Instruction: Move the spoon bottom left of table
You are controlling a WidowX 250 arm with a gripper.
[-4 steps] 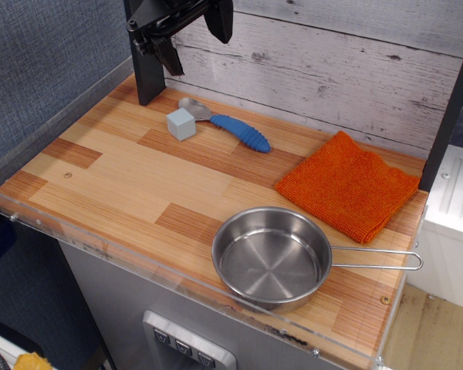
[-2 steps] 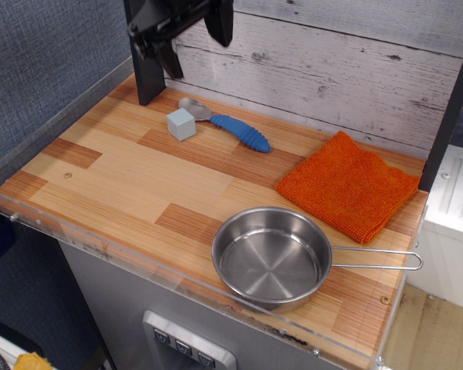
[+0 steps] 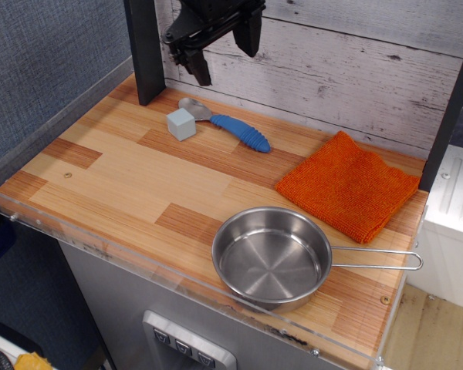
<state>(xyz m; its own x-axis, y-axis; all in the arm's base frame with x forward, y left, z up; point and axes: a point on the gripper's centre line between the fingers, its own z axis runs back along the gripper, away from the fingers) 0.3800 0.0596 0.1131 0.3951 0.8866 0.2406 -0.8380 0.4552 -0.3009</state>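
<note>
The spoon (image 3: 230, 125) lies at the back of the wooden table (image 3: 131, 177), its silver bowl to the left and its ribbed blue handle pointing right. A small grey cube (image 3: 181, 123) sits touching the bowl's front side. My gripper (image 3: 224, 50) hangs in the air above and behind the spoon, against the white plank wall. Its two dark fingers are spread apart and hold nothing.
An orange cloth (image 3: 347, 185) lies at the right back. A steel pan (image 3: 272, 257) with a wire handle stands at the front right. A dark post (image 3: 143, 50) rises at the back left. A clear acrylic rim (image 3: 100, 247) edges the table.
My gripper has moved to the right along the back wall, from over the post to above the spoon. The spoon, cube, pan and cloth have not moved.
</note>
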